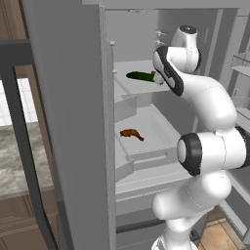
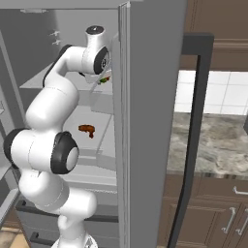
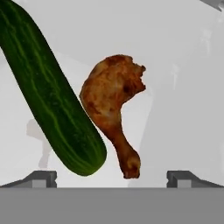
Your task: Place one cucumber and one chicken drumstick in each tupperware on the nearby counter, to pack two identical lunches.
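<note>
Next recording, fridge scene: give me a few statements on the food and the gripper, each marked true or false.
1. The gripper is open and holds nothing. True.
2. In the hand view a dark green cucumber lies beside a chicken drumstick. True.
3. That drumstick is already clamped between the fingertips. False: it lies on the shelf ahead of them, ungripped.
4. A second drumstick lies on a lower fridge shelf. True.
5. The fridge door is closed. False: the fridge stands open, the arm reaching inside.
</note>
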Motion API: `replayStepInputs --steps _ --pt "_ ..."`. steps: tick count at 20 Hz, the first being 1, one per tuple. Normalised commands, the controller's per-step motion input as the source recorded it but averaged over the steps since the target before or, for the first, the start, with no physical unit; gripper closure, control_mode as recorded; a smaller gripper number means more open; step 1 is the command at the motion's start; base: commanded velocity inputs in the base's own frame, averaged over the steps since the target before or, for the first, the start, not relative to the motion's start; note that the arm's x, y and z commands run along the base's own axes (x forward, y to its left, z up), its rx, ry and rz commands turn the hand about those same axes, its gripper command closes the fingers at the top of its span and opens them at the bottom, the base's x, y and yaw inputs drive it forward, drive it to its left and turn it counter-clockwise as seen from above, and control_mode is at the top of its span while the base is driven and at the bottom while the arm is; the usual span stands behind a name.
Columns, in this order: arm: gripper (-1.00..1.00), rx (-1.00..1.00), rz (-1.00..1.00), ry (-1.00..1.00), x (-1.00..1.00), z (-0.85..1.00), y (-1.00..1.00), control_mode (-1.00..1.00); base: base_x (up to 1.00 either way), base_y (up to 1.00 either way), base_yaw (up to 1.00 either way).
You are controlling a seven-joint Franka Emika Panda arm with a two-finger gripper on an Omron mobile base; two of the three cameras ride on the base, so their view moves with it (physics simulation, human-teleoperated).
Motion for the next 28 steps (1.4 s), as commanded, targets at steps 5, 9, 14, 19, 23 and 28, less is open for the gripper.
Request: replayStepInputs --steps 5,9,14,19,23,28 --pt "-1.00 -0.04 0.02 0.05 0.22 -0.25 0.01 -1.00 0.00 0.00 0.00" --pt "-1.00 -0.01 0.03 0.03 0.33 -0.21 0.02 -1.00 0.00 0.00 0.00" --pt "-1.00 0.00 0.01 0.02 0.15 -0.25 0.26 -1.00 0.00 0.00 0.00" --pt "-1.00 0.00 0.02 0.00 -0.09 -0.13 0.43 -1.00 0.00 0.00 0.00" --pt "-1.00 0.00 0.01 0.04 0.08 -0.18 0.34 -1.00 0.00 0.00 0.00" --pt "-1.00 0.00 0.03 0.03 0.37 -0.12 0.05 -1.00 0.00 0.00 0.00"
